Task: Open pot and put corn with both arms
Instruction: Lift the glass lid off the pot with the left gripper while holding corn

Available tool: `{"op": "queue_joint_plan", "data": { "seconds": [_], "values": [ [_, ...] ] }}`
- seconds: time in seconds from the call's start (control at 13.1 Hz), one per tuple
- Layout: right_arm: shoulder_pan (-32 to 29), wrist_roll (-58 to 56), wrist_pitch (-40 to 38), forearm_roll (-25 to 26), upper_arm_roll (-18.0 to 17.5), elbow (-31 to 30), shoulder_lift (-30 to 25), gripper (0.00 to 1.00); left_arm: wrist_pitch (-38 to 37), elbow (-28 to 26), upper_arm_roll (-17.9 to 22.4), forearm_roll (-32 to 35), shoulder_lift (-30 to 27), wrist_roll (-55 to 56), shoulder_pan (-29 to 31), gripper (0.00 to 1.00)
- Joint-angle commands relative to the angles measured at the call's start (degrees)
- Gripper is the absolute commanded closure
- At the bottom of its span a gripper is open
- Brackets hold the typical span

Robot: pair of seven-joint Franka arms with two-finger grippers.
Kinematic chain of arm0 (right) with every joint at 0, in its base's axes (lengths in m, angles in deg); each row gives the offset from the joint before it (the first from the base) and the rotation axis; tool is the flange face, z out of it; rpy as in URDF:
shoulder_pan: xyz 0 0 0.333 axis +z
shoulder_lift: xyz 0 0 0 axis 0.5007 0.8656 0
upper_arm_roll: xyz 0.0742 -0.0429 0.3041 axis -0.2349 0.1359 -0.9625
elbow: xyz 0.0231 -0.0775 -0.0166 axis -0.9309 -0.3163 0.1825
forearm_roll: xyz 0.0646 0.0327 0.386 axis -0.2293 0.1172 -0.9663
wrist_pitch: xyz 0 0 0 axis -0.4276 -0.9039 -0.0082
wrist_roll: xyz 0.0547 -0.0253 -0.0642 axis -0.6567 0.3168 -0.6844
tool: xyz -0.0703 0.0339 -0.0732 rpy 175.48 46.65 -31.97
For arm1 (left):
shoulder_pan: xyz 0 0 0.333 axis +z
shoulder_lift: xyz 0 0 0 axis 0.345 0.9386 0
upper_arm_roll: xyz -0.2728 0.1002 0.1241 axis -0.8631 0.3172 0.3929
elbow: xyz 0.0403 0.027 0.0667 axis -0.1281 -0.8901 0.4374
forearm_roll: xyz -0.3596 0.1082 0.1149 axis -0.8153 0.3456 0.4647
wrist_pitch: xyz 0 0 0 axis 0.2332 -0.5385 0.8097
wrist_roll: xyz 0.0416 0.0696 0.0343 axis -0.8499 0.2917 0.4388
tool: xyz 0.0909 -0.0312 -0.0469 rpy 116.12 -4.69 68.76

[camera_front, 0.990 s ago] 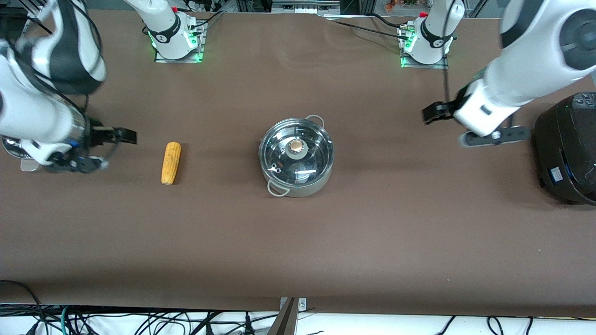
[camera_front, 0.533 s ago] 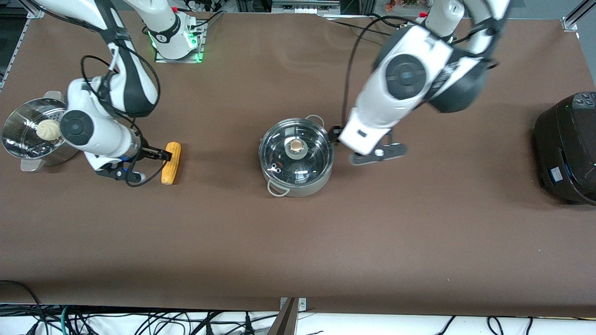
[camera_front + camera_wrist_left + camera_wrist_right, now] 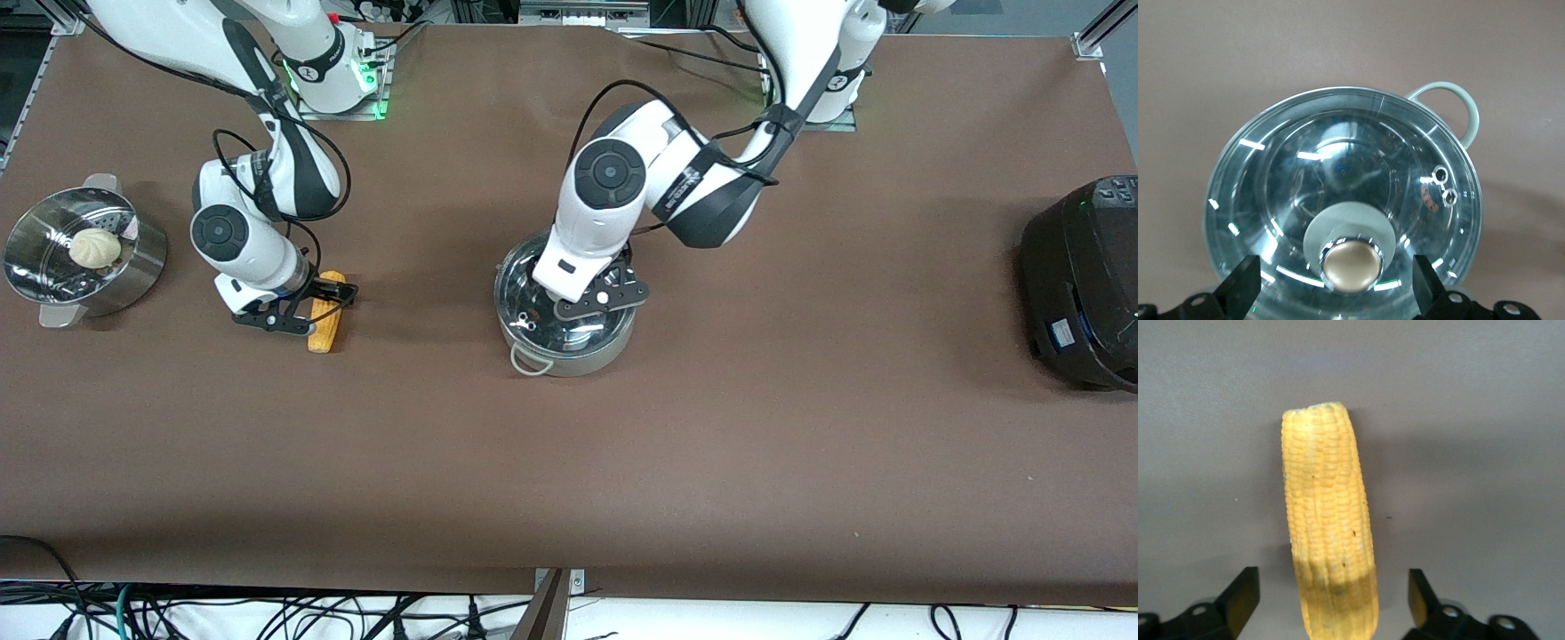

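The shiny steel pot (image 3: 582, 354) stands mid-table with its glass lid (image 3: 1338, 173) on. The lid's tan knob (image 3: 1351, 265) lies below the two fingers of my left gripper (image 3: 1335, 280), which is open and low over the lid (image 3: 518, 286). In the front view the left gripper (image 3: 582, 298) hides the knob. The yellow corn (image 3: 324, 334) lies on the table toward the right arm's end. My right gripper (image 3: 307, 307) is open and low over it. In the right wrist view the corn (image 3: 1328, 520) lies between that gripper's (image 3: 1331, 597) spread fingers.
A steel steamer pot (image 3: 133, 267) with a white bun (image 3: 95, 246) stands at the right arm's end of the table. A large black cooker (image 3: 1085, 284) stands at the left arm's end. The pot's loop handle (image 3: 528, 359) points toward the front camera.
Both arms have swung in from the table's ends. The right gripper came down over the corn. The left gripper came over the pot lid and is still above the knob.
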Motion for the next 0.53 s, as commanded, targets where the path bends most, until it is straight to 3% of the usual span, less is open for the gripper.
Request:
{"op": "queue_joint_plan", "data": {
  "seconds": [0.0, 0.15, 0.23, 0.3, 0.46],
  "values": [
    [0.6, 1.2, 1.8, 1.3, 0.1, -0.8, 0.4, 0.37, 0.4, 2.9, 0.9, 2.0, 2.9, 1.9, -1.4, 0.0],
    [0.6, 1.0, 2.3, 2.1, 0.1, -0.7, 1.2, 0.77, 1.9, 2.4, 1.1, 2.0, 3.2, 1.9, -1.8, 0.0],
    [0.7, 0.8, 2.3, 2.3, 0.1, -0.5, 1.4, 0.91, 2.1, 2.4, 1.1, 2.0, 3.2, 1.9, -1.8, 0.05],
    [0.6, 0.5, 2.2, 2.8, 0.1, -0.3, 1.4, 1.0, 2.1, 2.4, 1.1, 1.9, 3.2, 1.8, -1.8, 0.12],
    [0.7, -0.2, 1.8, 3.0, 0.1, 0.1, 0.5, 1.0, 2.1, 2.4, 1.1, 1.9, 3.2, 1.3, -1.8, 0.49]
  ]
}}
